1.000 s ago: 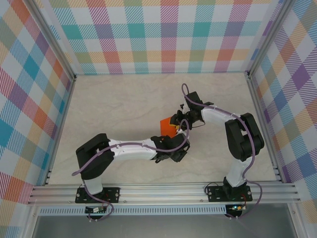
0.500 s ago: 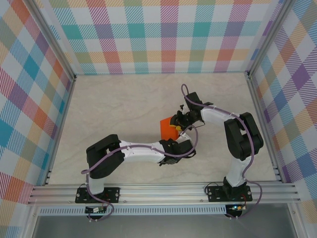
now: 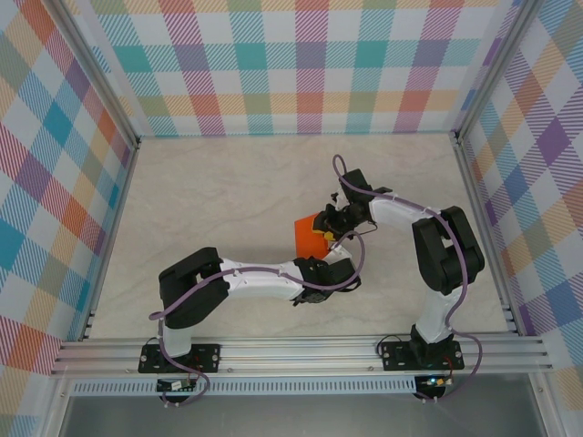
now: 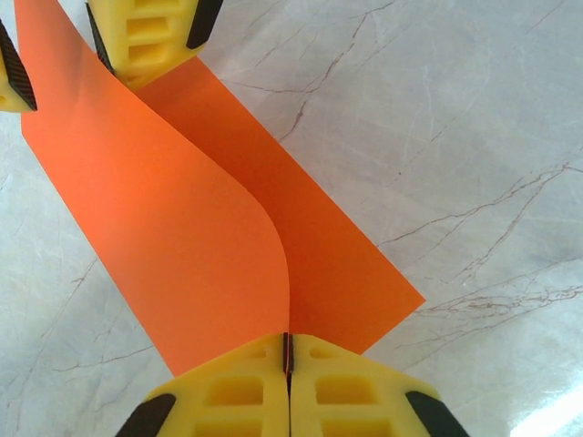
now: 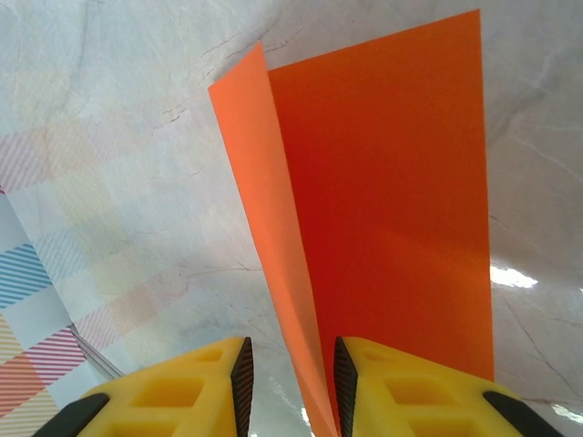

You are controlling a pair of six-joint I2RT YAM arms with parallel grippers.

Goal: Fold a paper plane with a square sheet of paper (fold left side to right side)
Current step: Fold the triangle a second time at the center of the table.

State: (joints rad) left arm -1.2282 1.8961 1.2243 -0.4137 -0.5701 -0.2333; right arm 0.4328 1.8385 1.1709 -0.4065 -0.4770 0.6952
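from left wrist, left gripper (image 4: 288, 344) pinches sheet (image 4: 191, 228) — right gripper (image 4: 80, 68) agape

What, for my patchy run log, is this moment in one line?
left gripper: shut on square sheet of paper | right gripper: open, straddling opposite edge | flap: curved, not flat

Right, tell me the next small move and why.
Probably draw the right gripper back off the paper edge standing between its open fingers. The left gripper pinches the square sheet of paper at the other end, yet the top layer bows up loosely, so backing off would free the right gripper to help flatten the fold.
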